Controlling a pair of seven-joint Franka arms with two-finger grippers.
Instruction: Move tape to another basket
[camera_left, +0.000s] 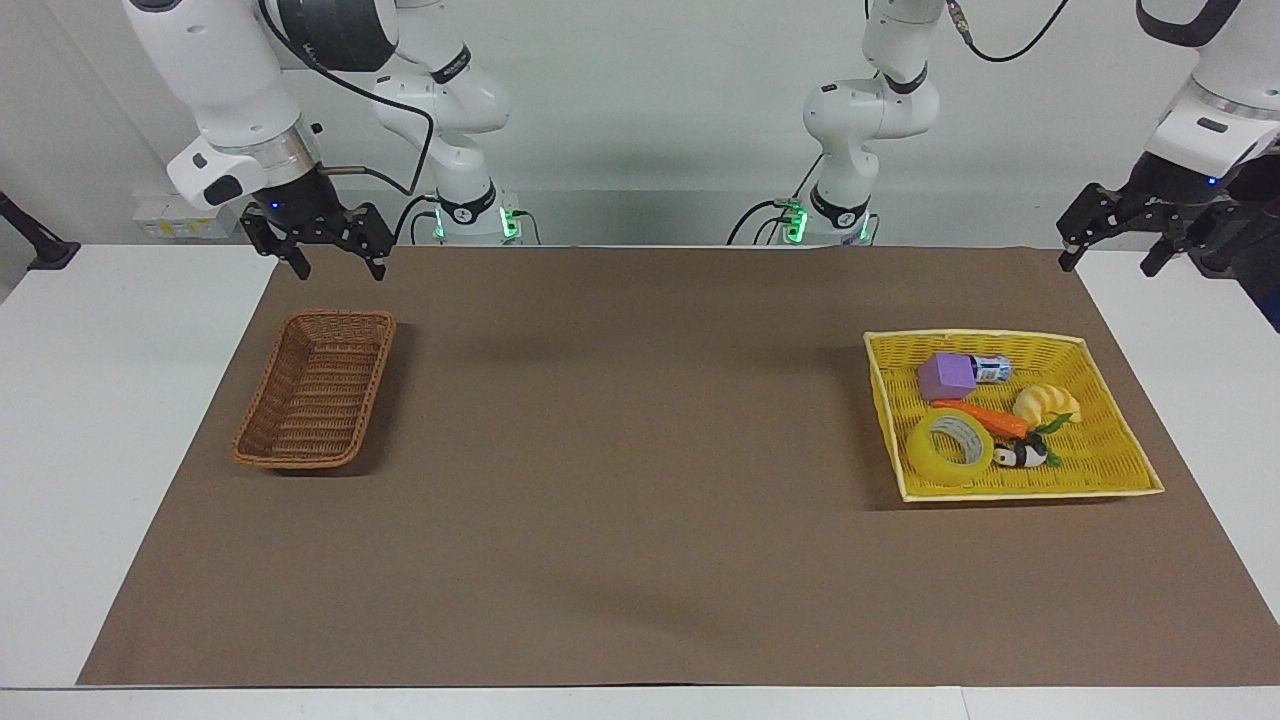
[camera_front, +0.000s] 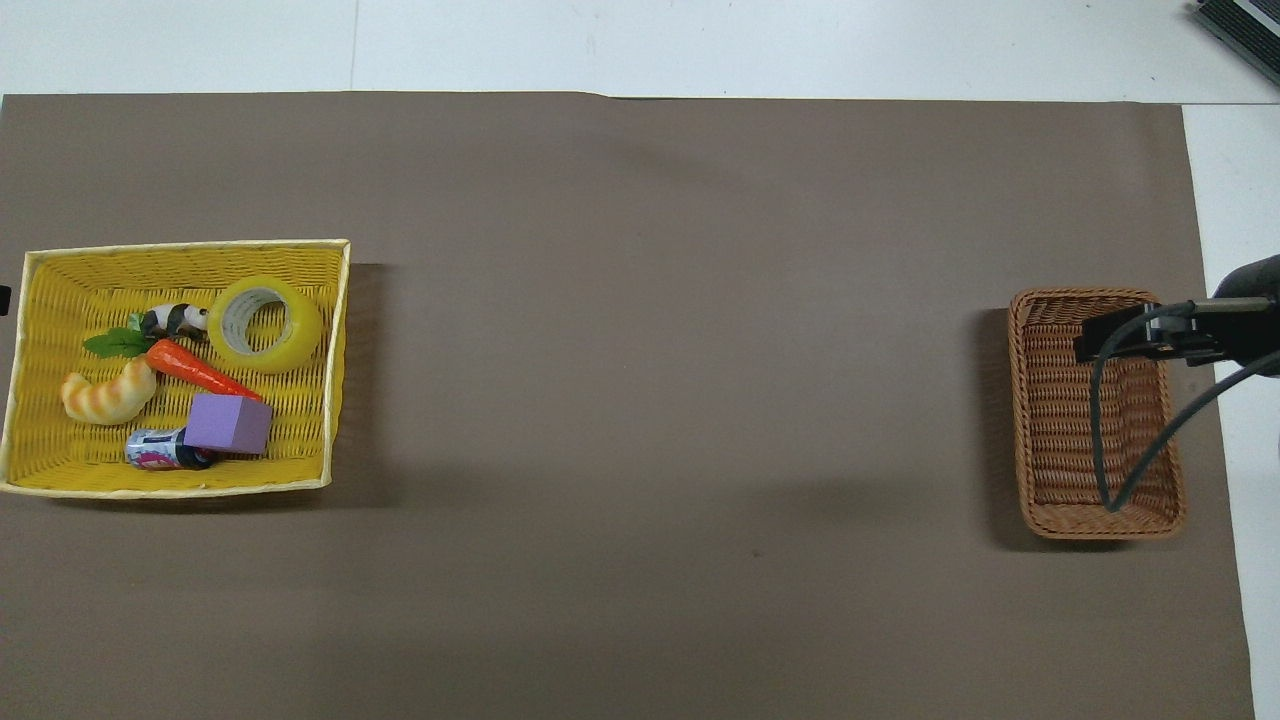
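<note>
- Glossy yellow tape roll lies in the bright yellow square basket, untouched.
- Left gripper spread, raised over the tabletop edge; reach pending.
- Right gripper spread, waits near the brown wicker oblong basket.
- Next: descend onto tape, pinch.

Glossy tape; woven wicker basket; matt brown mat.

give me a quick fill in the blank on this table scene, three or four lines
The tape lies in the ______ basket.
The wicker basket holds ______.
The purple block touches a small ______.
The left claw holds ______.

Missing words: yellow; nothing; can; nothing
</note>
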